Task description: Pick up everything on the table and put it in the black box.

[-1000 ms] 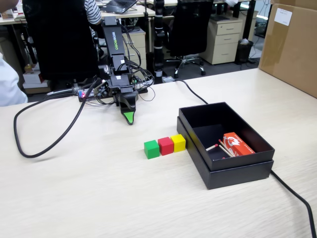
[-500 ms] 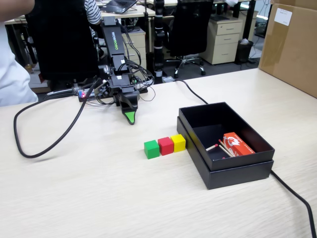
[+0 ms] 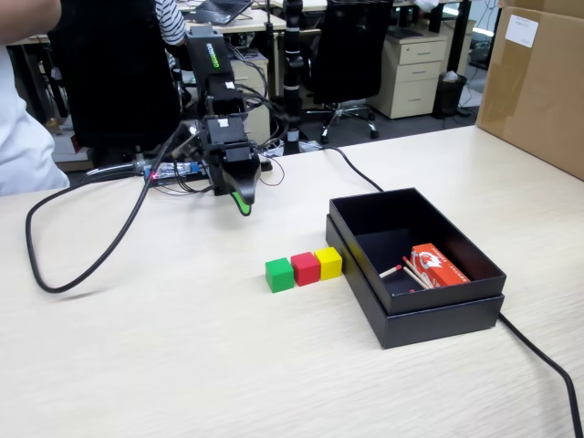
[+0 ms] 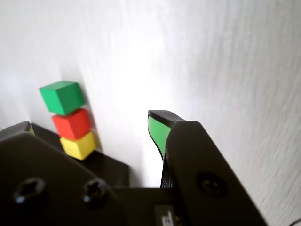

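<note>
Three small cubes sit in a touching row on the table: green, red, yellow. The yellow one rests right beside the black box. The wrist view shows the same row, green, red, yellow, with the black box's corner below it. My gripper hangs above the table behind and left of the cubes, well apart from them. In the wrist view my gripper is open, its green-padded jaws spread wide with nothing between them.
An orange-red matchbox and loose matchsticks lie inside the black box. A brown carton stands at the back right. A black cable loops on the left, and another runs past the box's right side.
The arm has lifted and the gripper tip has risen off the table, tilting slightly towards the cubes. The cubes and box have not moved.
</note>
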